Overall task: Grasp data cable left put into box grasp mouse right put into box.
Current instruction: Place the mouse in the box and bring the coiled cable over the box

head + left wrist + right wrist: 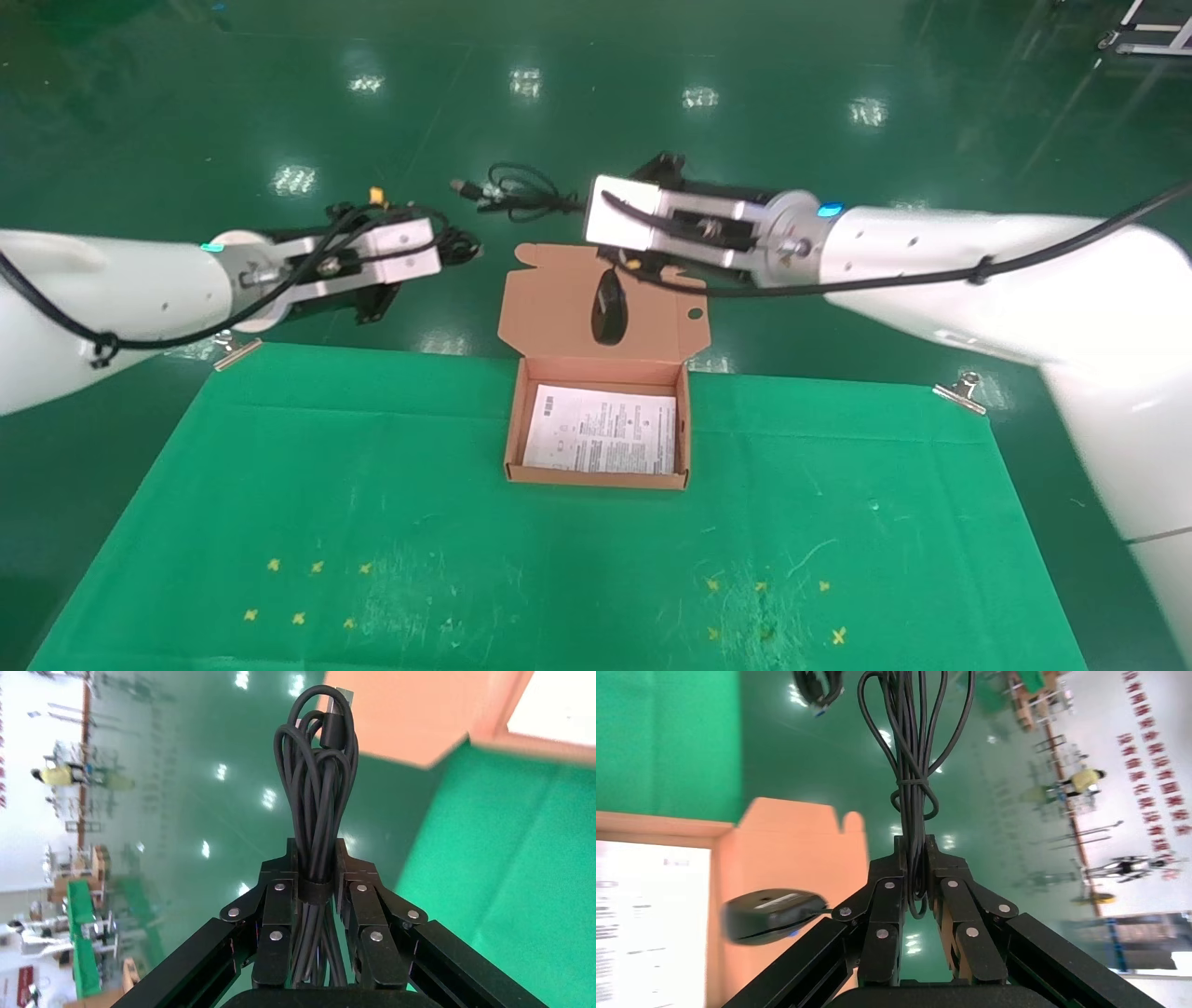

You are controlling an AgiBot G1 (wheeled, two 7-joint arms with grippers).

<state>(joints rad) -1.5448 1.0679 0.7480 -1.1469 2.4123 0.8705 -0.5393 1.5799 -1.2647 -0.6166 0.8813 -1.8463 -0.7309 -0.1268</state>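
While the box [598, 438] sits open on the green cloth [372, 522], the left gripper [315, 881] is clamped on a bundled black cable [318, 783] off the cloth's far left edge. The right gripper [916, 874] is closed on the mouse's cord [912, 776], and the mouse [609, 313] dangles in front of the raised lid [559, 317].

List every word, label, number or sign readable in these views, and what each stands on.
None can be quoted.
White printed sheet in the box: barcode and lines of print, too small to read.
Pale label on the mouse: blurred.
Red characters on the far wall: too blurred to read.
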